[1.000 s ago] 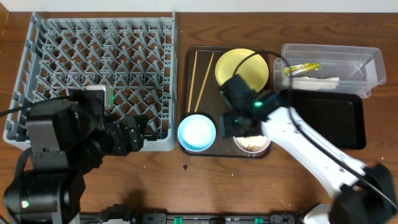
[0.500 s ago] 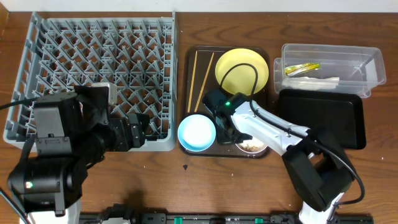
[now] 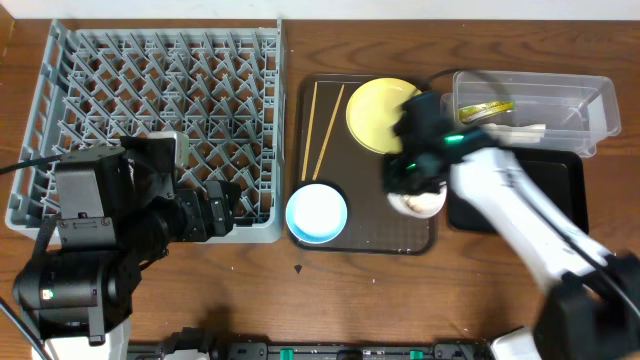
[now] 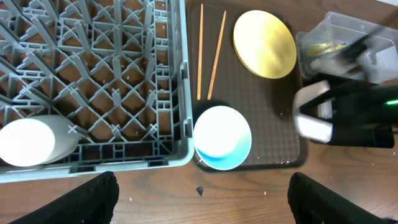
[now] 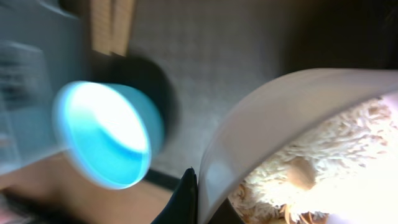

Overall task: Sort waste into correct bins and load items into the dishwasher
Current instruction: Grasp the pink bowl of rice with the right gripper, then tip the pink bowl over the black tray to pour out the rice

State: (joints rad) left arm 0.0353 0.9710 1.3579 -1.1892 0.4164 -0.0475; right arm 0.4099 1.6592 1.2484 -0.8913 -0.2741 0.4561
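Showing rice crumbs (image 5: 323,155) in white bowl (image 5: 267,106): R wrist cam, not overhead.

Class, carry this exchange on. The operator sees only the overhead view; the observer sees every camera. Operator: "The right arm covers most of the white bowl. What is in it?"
Observer: The right wrist view looks straight into the white bowl. It holds a heap of pale rice-like crumbs.
Operator: Has anything been loaded into the rack yet? I see only pegs.
Observer: Yes. The left wrist view shows a small white cup sitting in the dish rack, close to its near wall, where the arm hides it from you.
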